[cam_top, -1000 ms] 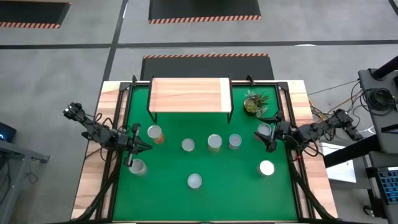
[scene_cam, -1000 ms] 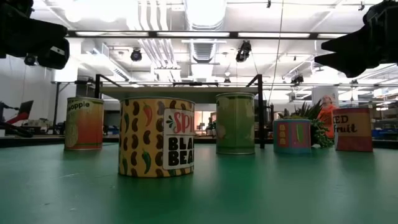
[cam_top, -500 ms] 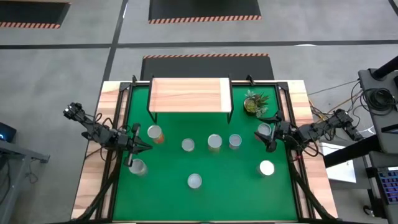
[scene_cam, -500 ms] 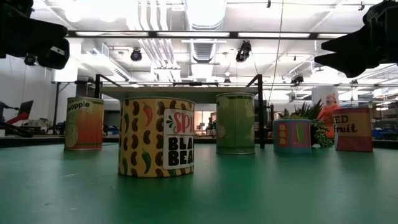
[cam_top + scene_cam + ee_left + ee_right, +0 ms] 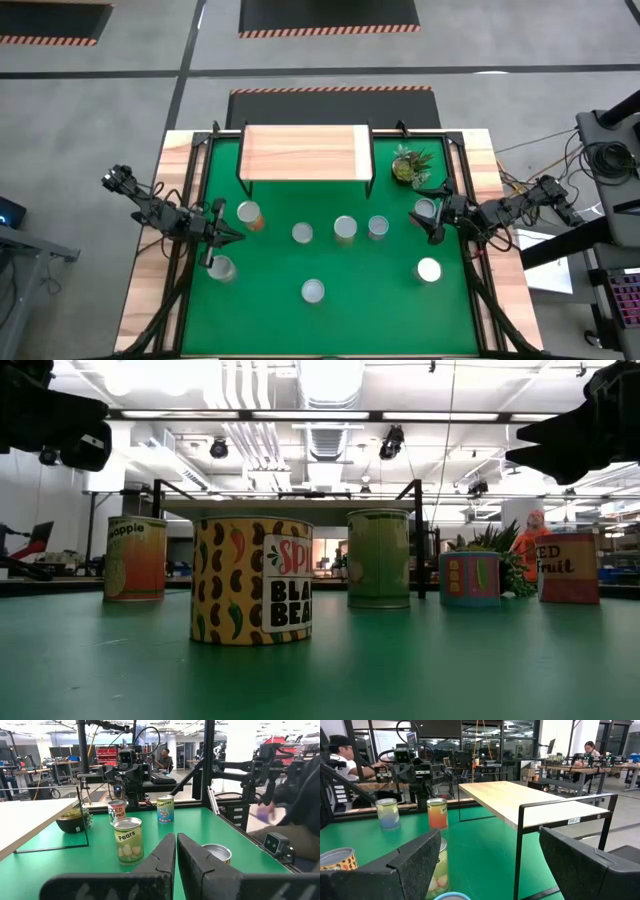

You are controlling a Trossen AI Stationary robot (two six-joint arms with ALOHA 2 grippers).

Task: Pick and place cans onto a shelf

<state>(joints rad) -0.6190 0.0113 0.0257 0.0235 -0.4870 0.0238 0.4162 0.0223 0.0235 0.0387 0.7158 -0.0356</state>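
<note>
- overhead, the shelf (image 5: 305, 152) stands at the far middle of the green table (image 5: 270, 320), its light-wood top bare, with no can on it.
- the left gripper (image 5: 222, 235) hangs at the table's left edge; in its wrist view the two dark fingers (image 5: 165, 857) lie almost pressed together with only a thin slit between them, pinching nothing.
- just beside that gripper, on the shelf side, stands an orange-labelled can (image 5: 248, 213); another can (image 5: 221, 268) stands just beside it on the near side.
- the right gripper (image 5: 432, 224) hangs at the right edge, its jaws spread wide in its wrist view with nothing between them; a can (image 5: 425, 209) sits right by its tip, partly hidden by it.
- three cans form a row across the middle: one (image 5: 302, 233), a taller one (image 5: 345, 228) and a third (image 5: 378, 227), close together but apart.
- nearer the front edge stand a lone middle can (image 5: 313, 291) and one on the right (image 5: 429, 270).
- a small potted plant (image 5: 408, 166) sits just right of the shelf's right legs.
- at table height the black beans can (image 5: 252, 580) is nearest, upright; the pineapple can (image 5: 135, 557), a green can (image 5: 378, 558), a blue can (image 5: 470, 579) and a red fruit can (image 5: 568, 567) stand farther back, all upright.
- the left wrist view shows a pears can (image 5: 129, 840) ahead of the fingers, and a person (image 5: 305, 815) beside the table.
</note>
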